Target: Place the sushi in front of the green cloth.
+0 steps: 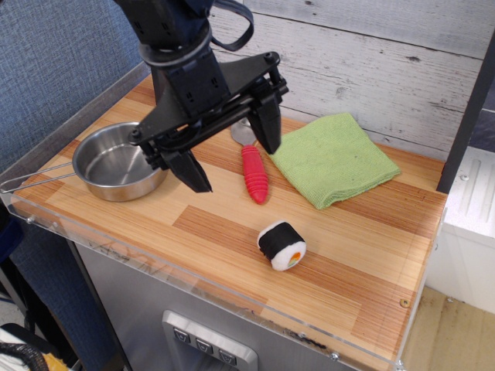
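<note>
The sushi (281,245) lies on its side on the wooden tabletop, black band up, its white and orange end facing the front right. It sits in front of the green cloth (334,158), which lies at the back right near the wall. My gripper (230,147) hangs open and empty above the table, up and to the left of the sushi, well clear of it. One fingertip is over bare wood between the pan and the red-handled utensil, the other by the cloth's left edge.
A steel pan (120,161) with a wire handle stands at the left. A red-handled spoon (254,170) lies between the pan and the cloth. The table has a clear plastic front lip (232,297). A wood-plank wall runs behind.
</note>
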